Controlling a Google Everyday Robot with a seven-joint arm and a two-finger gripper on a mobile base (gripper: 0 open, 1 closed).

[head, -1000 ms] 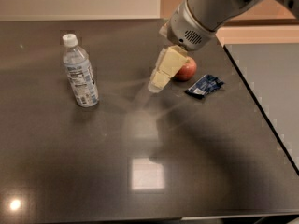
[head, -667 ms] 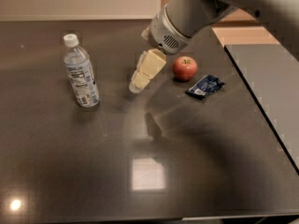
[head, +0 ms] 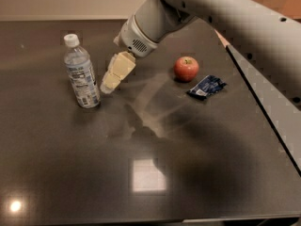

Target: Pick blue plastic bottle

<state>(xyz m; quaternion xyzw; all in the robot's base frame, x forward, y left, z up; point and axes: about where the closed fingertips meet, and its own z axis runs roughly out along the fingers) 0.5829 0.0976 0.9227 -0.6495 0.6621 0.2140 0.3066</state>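
One clear plastic bottle (head: 81, 74), white cap, blue-and-white label, upright on dark counter (head: 70, 164), cream gripper (head: 108, 85) just beside its lower half, seemingly not touching, gripper's spread cannot be told

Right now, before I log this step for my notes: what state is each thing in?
bottle: upright on the table, cap on, not gripped.
hand: low, just right of the bottle in the view, holding nothing.
apple: whole, stem up, resting on the table.
packet: lying flat, just right of the apple.
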